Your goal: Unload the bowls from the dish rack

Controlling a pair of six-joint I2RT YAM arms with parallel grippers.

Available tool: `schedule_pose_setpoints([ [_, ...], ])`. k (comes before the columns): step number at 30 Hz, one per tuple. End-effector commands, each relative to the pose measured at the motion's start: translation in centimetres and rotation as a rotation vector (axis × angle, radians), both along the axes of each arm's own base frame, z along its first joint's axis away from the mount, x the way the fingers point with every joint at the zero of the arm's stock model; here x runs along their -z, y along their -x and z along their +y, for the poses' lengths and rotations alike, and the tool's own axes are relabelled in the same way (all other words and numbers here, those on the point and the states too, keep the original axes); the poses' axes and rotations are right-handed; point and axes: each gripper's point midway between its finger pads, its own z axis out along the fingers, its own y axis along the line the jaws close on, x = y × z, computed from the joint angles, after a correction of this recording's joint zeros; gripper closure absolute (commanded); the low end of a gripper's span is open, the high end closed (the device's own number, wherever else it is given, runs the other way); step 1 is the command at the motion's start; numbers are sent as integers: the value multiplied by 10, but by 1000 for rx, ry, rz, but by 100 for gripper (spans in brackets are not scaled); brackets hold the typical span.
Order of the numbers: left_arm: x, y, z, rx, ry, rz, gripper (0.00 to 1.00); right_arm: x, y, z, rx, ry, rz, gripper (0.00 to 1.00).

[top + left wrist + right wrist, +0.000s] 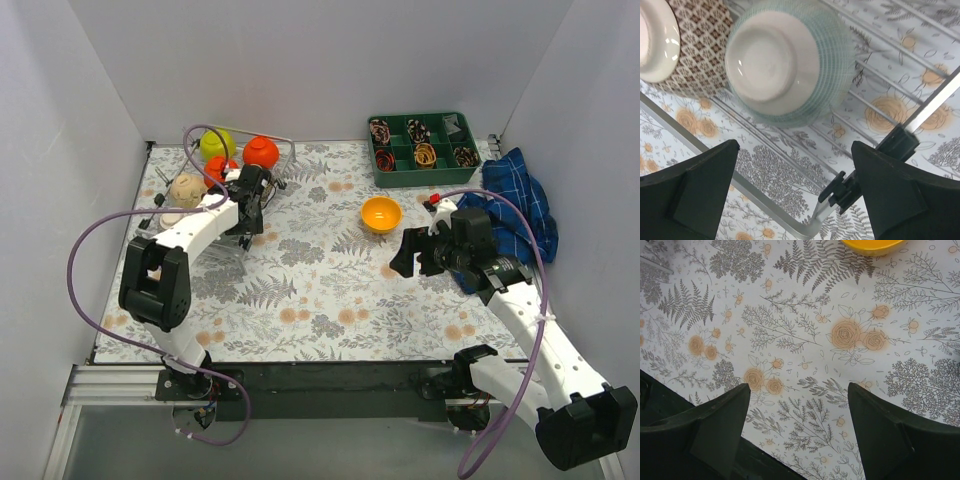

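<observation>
The silver wire dish rack (290, 152) stands at the back left. It holds a lime green bowl (218, 143), a red-orange bowl (261, 151) and a beige bowl (186, 189). My left gripper (250, 208) hovers open over the rack's near right part. In the left wrist view the gripper (795, 195) is empty above the rack's corner bar (765, 207), with a pale teal-patterned bowl (785, 60) and a dark brown patterned bowl (690, 50) lying bottom-out just ahead. A yellow-orange bowl (381, 213) sits on the table. My right gripper (415, 255) is open and empty near it, and the bowl's edge (872, 244) shows beyond the gripper (797, 415).
A green compartment tray (425, 148) with small items stands at the back right. A blue checked cloth (520, 200) lies at the right edge. A black end cap (840, 190) sticks out at the rack's corner. White walls enclose the floral table (320, 290).
</observation>
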Motion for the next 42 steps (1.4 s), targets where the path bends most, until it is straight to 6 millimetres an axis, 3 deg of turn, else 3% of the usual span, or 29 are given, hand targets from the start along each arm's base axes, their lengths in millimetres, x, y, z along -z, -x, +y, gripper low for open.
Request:
schedule_pose_setpoints([
  [1, -9, 17, 1, -44, 41, -49, 2, -1, 0, 0, 0, -7, -21, 13],
  [14, 31, 92, -3, -173, 145, 107, 2, 15, 0, 6, -27, -10, 17, 13],
  [21, 19, 111, -1, -209, 182, 94, 2, 20, -3, 10, -43, -20, 38, 13],
  [33, -51, 55, -13, -45, 117, -52, 2, 15, -4, 11, -54, -22, 10, 13],
  [42, -46, 24, 8, 42, -188, 14, 2, 14, -4, 10, -58, -17, -12, 13],
])
